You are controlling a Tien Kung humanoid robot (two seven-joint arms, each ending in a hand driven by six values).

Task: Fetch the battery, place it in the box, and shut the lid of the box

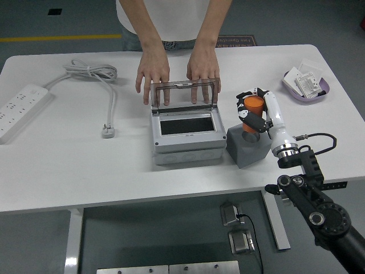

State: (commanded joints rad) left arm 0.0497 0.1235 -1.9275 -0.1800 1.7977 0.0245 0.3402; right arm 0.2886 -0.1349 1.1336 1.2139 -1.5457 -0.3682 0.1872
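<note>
The right hand (254, 111) comes in from the near right corner of the white table (57, 165); its fingers are curled around the orange battery (252, 107) and hold it tight. The battery stands up straight, right above the small grey block (246, 146), which sits just to the right of the box (186, 132). The box sits in the middle of the table; its see-through lid (185, 95) is up and open.

A person stands at the far edge; the person's left hand (203, 75) and right hand (153, 76) rest behind the lid, fingers touching it. A white power strip (20, 111) lies near the left edge; its cable (97, 80) curls toward the far edge, and the plug (108, 132) lies left of the box. A purple dish (306, 87) with small white things sits near the far right corner.
</note>
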